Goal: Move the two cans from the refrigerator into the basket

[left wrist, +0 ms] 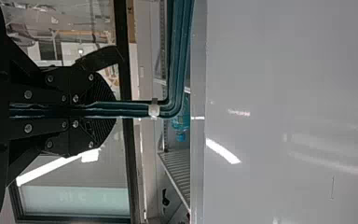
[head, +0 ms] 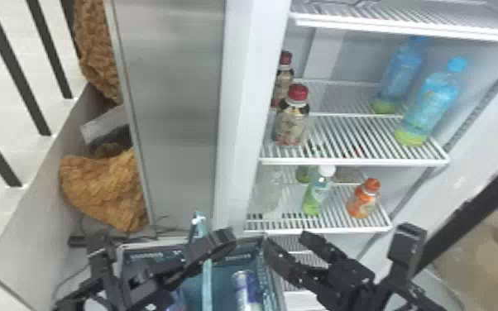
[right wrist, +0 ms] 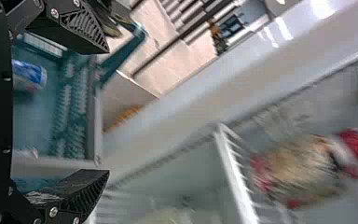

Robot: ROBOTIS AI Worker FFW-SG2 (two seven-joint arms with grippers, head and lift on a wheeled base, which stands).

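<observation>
– Nearly done?
– Probably. Can make out one can [head: 246,289] in the basket [right wrist: 51,121], low between both grippers; bottom cut off.
– And number two?
– Maybe that bluish patch [head: 175,301] behind the left gripper [left wrist: 114,111]. Can't confirm.
– Grip?
– Pinching basket handle [left wrist: 176,60] left, spreading right gripper [right wrist: 107,110] wide.

We observe bright, even light in the head view; white glare streaks the pale panel [left wrist: 284,70] in the left wrist view; blur smears the red-capped bottle [right wrist: 303,168] in the right wrist view.
</observation>
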